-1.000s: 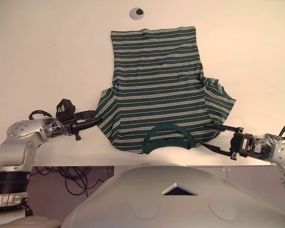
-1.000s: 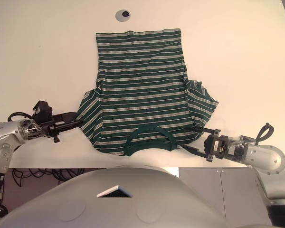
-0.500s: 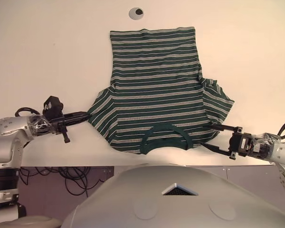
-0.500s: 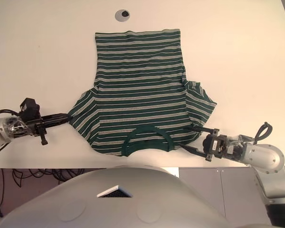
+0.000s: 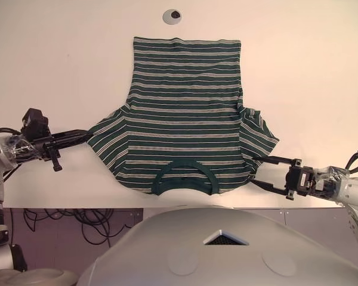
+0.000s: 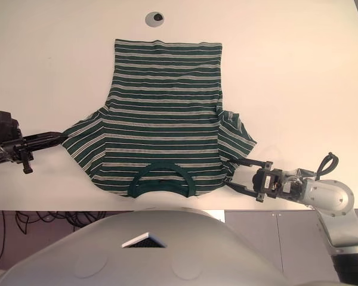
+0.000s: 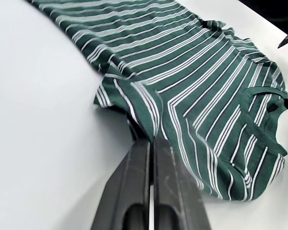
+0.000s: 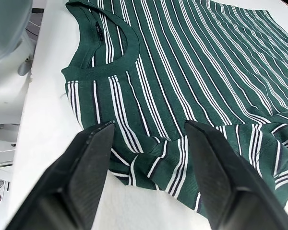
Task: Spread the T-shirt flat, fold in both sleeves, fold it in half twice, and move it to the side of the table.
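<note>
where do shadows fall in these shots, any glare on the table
Left eye view: soft even light, no glare on the table, barely any shadow round the shirt. Left wrist view: soft shadow under the pinched sleeve at the left gripper. Right wrist view: flat light, no glare by the right gripper.

The end effector [image 8: 150, 125] gapes astride an edge of the T-shirt [image 8: 182, 57].

White table [image 5: 53, 65] carried a green striped T-shirt [image 5: 185, 119] lying on it, collar toward near edge. Small round grey cable port [image 5: 175, 15] sat just beyond hem.
</note>
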Available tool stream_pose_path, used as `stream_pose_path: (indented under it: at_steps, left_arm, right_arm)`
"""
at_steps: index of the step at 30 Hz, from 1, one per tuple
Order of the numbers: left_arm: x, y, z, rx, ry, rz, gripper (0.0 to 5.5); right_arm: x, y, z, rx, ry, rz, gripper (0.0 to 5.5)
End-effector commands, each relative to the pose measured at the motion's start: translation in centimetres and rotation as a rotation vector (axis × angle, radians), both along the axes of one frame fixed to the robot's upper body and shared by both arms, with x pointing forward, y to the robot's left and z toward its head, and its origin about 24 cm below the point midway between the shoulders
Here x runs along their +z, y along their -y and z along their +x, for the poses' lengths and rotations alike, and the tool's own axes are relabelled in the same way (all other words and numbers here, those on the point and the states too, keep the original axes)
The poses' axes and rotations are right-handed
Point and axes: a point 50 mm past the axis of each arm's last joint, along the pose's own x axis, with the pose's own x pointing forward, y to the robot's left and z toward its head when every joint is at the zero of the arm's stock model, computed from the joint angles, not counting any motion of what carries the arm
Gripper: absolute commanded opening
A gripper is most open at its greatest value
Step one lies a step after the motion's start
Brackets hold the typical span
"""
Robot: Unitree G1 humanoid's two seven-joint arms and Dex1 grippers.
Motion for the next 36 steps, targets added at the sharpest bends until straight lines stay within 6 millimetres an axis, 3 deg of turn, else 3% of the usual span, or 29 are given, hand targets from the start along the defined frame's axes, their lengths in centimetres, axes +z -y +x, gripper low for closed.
stream_pose_path:
  at_steps: [1, 8, 13, 19, 23, 31, 36]
  left_arm:
    - [-0.2, 3.4, 0.8, -0.086, 0.057, -0.123, 0.02]
    - [-0.3, 8.6, 1.8, -0.164, 0.087, -0.292, 0.02]
    - [-3.0, 10.7, 1.7, -0.169, 0.037, -0.293, 0.02]
    - [-4.5, 12.4, 1.8, -0.153, 0.021, -0.294, 0.02]
    - [-4.8, 13.3, 2.3, -0.123, 0.039, -0.313, 0.02]
    - [-4.6, 14.3, 1.4, -0.181, 0.056, -0.301, 1.15]
    - [-4.4, 14.5, 0.9, -0.202, 0.046, -0.3, 1.82]
  right_arm:
    - [0.1, 0.0, 0.1, 0.001, 0.018, -0.006, 2.67]
    - [-0.2, 0.1, 0.4, -0.026, 0.034, -0.012, 2.67]
    - [-0.6, 0.5, 1.0, -0.077, 0.063, -0.033, 2.67]
    - [0.1, 1.6, 2.8, -0.314, 0.039, 0.14, 2.67]
    - [0.7, 3.3, 5.1, -0.619, -0.023, 0.236, 2.67]
    - [-1.2, 4.8, 5.0, -0.847, -0.329, 0.214, 2.67]
    - [-2.4, 4.9, 3.5, -0.852, -0.514, 0.178, 2.67]
